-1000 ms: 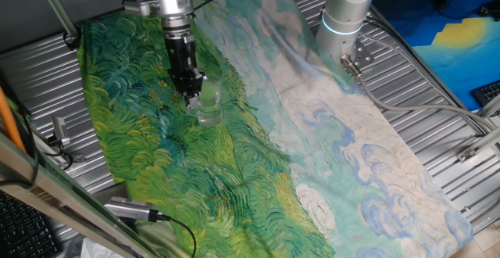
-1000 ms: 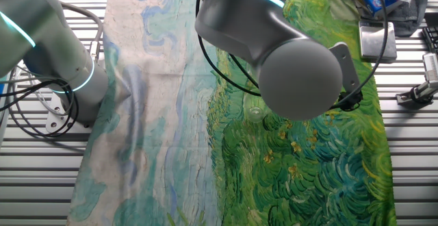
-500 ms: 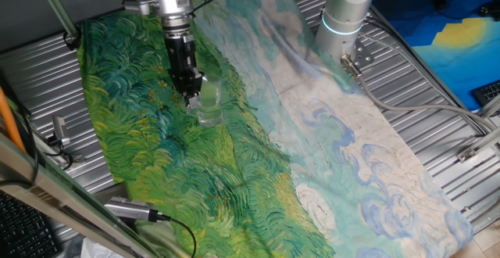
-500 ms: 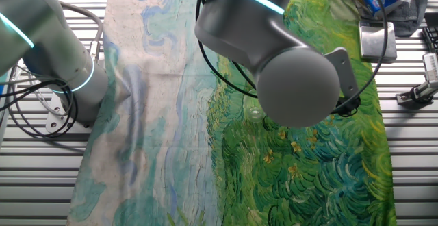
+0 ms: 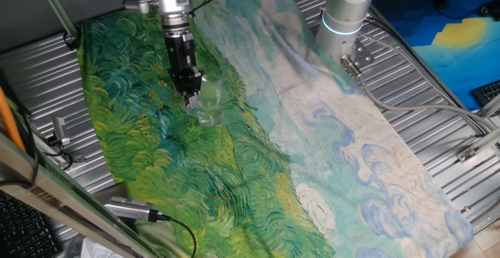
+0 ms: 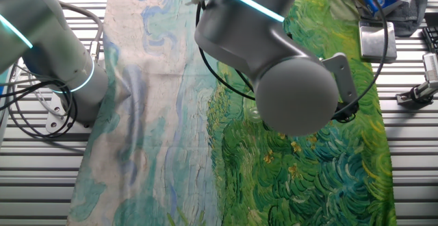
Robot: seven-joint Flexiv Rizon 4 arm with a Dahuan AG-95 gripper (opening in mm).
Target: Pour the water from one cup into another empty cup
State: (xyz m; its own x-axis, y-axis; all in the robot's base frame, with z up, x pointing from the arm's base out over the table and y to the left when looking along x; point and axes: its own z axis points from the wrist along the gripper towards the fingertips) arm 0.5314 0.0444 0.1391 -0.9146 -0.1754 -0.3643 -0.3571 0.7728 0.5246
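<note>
I saw my gripper [image 5: 191, 95] pinching the glass cup [image 5: 208, 103] at its rim, cup hanging toward four o'clock.

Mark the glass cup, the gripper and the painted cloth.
glass cup [image 5: 208, 111]: one fixed view, on its clear side wall.
gripper [image 5: 192, 96]: one fixed view, between the fingertips at the cup's rim.
painted cloth [image 5: 156, 156]: one fixed view, on a bare green part.
</note>
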